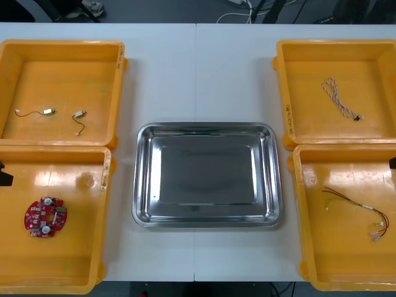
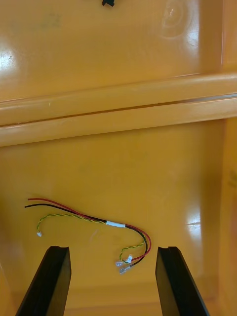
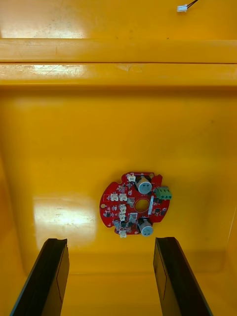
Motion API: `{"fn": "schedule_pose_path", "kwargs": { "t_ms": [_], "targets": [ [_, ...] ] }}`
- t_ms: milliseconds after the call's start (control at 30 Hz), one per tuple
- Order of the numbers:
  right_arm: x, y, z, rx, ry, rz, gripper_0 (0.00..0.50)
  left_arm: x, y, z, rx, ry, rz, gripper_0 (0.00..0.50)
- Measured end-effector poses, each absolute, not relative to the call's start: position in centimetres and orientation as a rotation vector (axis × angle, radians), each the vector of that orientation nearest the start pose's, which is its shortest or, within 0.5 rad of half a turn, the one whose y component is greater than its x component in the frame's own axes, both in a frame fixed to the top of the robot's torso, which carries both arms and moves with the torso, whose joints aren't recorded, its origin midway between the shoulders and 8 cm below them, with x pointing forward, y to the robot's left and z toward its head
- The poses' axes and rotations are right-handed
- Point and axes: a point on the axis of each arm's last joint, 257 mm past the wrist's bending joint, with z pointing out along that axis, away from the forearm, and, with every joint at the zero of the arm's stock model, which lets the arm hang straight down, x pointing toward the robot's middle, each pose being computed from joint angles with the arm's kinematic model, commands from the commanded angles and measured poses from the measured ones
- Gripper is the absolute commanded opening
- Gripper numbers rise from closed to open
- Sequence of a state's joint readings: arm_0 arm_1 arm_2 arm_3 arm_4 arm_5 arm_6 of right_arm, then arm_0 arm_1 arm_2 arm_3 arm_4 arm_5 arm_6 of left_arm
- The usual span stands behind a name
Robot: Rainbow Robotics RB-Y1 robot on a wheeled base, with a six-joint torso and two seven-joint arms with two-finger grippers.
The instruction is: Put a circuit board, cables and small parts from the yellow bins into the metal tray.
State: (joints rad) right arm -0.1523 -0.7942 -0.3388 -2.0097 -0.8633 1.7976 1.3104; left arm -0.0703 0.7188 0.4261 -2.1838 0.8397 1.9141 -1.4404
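One board (image 1: 45,216), round and red, lies flat on the floor of the near left bin (image 1: 74,257). It sits near the middle of the bin's width, apart from every wall. White plugs, two grey cylinders and a green block stand on its face.

Left gripper (image 3: 109,240): over the near left bin, fingers (image 3: 49,276) spread wide and grasping nothing. The board lies just beyond the fingertips, roughly centred on the gap and untouched.

One tray (image 1: 143,185): middle of the table (image 1: 198,62), between the left and right bins, bare and shiny inside.

Two small metal parts (image 1: 48,112): far left bin (image 1: 62,68), side by side but apart, each trailing a thin wire. A white plug past the bin walls in the left wrist view probably belongs to one of them.

One blue-white cable (image 1: 340,99): far right bin (image 1: 309,120), lying slantwise on the floor.

One red-yellow cable (image 1: 356,209): near right bin (image 1: 346,260), toward the inner wall. It runs with a black strand, bound by a white band, and has small plugs at both ends.

Right gripper (image 2: 112,248): over the near right bin, fingers (image 2: 49,281) parted and empty. The cable's looped plug end lies in the gap between them, touching neither, and the rest trails away beyond the fingertips.
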Motion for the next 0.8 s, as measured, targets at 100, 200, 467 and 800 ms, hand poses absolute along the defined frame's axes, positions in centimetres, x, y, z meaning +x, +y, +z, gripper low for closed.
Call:
{"fn": "schedule_pose_path", "kwargs": {
  "t_ms": [100,200,467,800],
  "targets": [
    [39.12,-40.52,-18.37,0.153,2.683,0.059,0.500,35.23,39.68,-18.21,0.026,2.698,0.010,0.500],
    [39.12,-40.52,-18.37,0.153,2.683,0.059,0.500,35.23,39.68,-18.21,0.026,2.698,0.010,0.500],
    [39.12,-40.52,-18.37,0.153,2.683,0.059,0.500,35.21,39.79,-18.27,0.021,2.699,0.013,0.500],
    [39.19,-40.51,-18.33,0.153,2.680,0.060,0.500,35.27,40.22,-18.26,0.007,2.698,0.032,0.500]
  ]
}}
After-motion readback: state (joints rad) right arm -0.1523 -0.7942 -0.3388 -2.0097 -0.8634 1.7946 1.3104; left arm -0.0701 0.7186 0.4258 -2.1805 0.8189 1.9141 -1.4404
